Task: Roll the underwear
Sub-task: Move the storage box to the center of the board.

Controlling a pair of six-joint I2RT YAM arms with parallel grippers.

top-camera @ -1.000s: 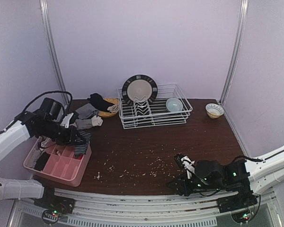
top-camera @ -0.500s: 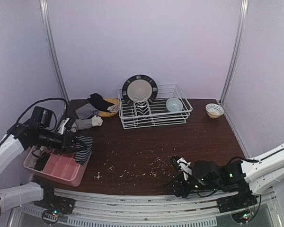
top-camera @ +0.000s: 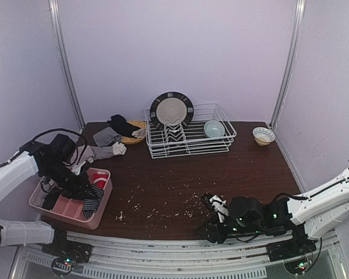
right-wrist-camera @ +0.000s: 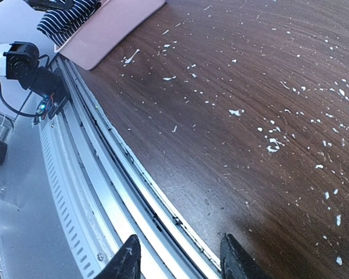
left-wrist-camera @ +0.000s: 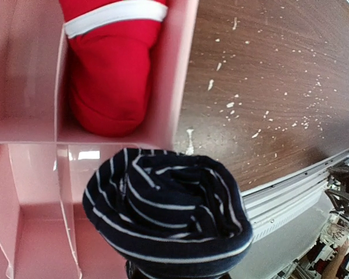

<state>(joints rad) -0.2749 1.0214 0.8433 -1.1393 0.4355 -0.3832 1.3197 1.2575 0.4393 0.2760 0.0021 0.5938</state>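
Note:
My left gripper [top-camera: 86,193] is shut on the rolled black-and-white striped underwear [top-camera: 93,201] and holds it over the near right compartment of the pink tray [top-camera: 70,214]. In the left wrist view the roll [left-wrist-camera: 168,215] hides my fingers. The red underwear with a white waistband [left-wrist-camera: 110,87] lies rolled in the neighbouring compartment, and it also shows from above [top-camera: 100,177]. Grey underwear [top-camera: 106,137] and black underwear [top-camera: 122,123] lie piled at the back left. My right gripper [right-wrist-camera: 180,261] is open and empty over the table's near edge.
A white wire dish rack [top-camera: 189,139] at the back holds a plate [top-camera: 171,109] and a bowl [top-camera: 214,128]. A small bowl [top-camera: 263,135] sits at the back right. A yellow dish [top-camera: 135,137] lies by the cloth pile. White crumbs are scattered across the table.
My left gripper has carried the striped underwear from the tray's right edge down and toward me, over the near compartment, uncovering the red one. My right arm has shifted slightly left.

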